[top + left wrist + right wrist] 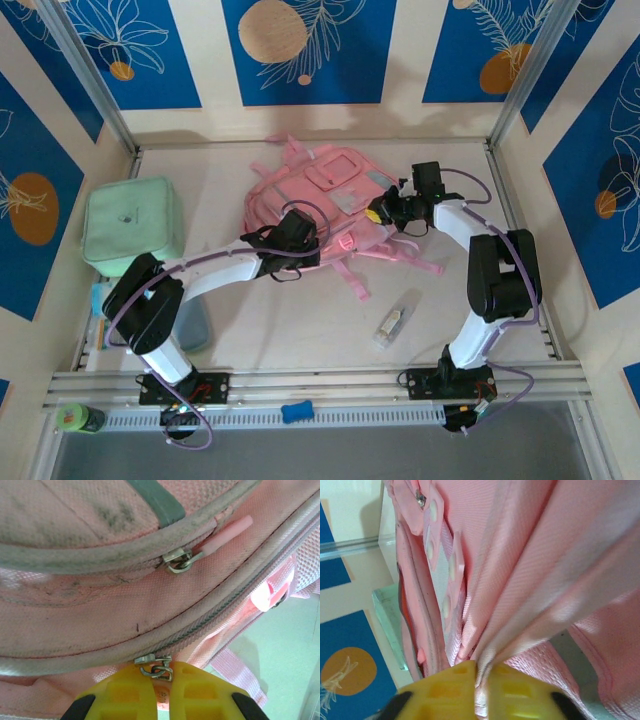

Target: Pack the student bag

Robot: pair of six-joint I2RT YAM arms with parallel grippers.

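Note:
The student bag, a pink backpack with grey-white panels, lies flat at the middle back of the table. My left gripper rests at its near left edge. In the left wrist view the yellow fingers are shut on a metal zipper pull of the main zip, with a second zipper pull higher up on the student bag. My right gripper is at the bag's right side. In the right wrist view its fingers pinch a fold of pink fabric that runs between them.
A mint-green soft case sits at the left. A clear packaged item lies on the table right of centre, near the bag's loose straps. A blue-grey thing lies by the left arm's base. A green bottle stands at the front left rail.

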